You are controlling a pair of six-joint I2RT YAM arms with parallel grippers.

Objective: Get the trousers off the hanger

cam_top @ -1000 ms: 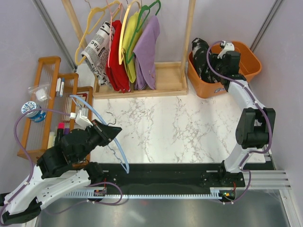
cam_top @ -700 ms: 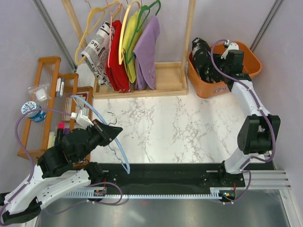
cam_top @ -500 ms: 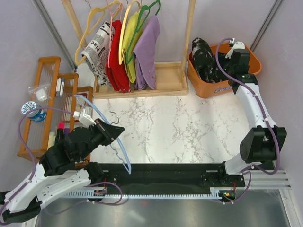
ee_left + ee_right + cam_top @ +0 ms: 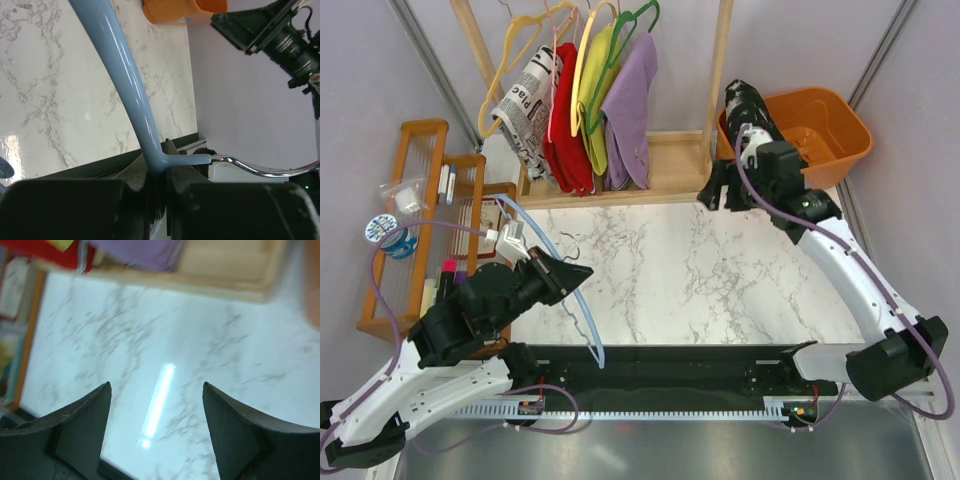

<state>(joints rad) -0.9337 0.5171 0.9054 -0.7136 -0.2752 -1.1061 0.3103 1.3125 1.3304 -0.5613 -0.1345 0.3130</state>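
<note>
The trousers (image 4: 744, 108), black with white speckles, lie bunched over the left rim of the orange bin (image 4: 825, 120). The light-blue hanger (image 4: 575, 300) is bare. My left gripper (image 4: 567, 274) is shut on it near the hook, high over the table's left side. In the left wrist view the hanger's arm (image 4: 125, 75) runs up from the jaws of the left gripper (image 4: 157, 182), and its metal hook (image 4: 250, 167) points right. My right gripper (image 4: 717, 196) is open and empty over the table's back edge, left of the bin. The right wrist view shows the right gripper (image 4: 156, 386) wide apart above bare marble.
A wooden rack (image 4: 610, 185) at the back holds newspaper-print, red, yellow and purple garments (image 4: 630, 105) on yellow and green hangers. A wooden shelf (image 4: 420, 230) with small items stands at the left. The purple garment (image 4: 140, 247) and the rack base (image 4: 225, 265) show in the right wrist view.
My right arm swung from over the orange bin down and left to the table's back edge, leaving the trousers on the bin. My left gripper with the hanger shifted slightly right.
</note>
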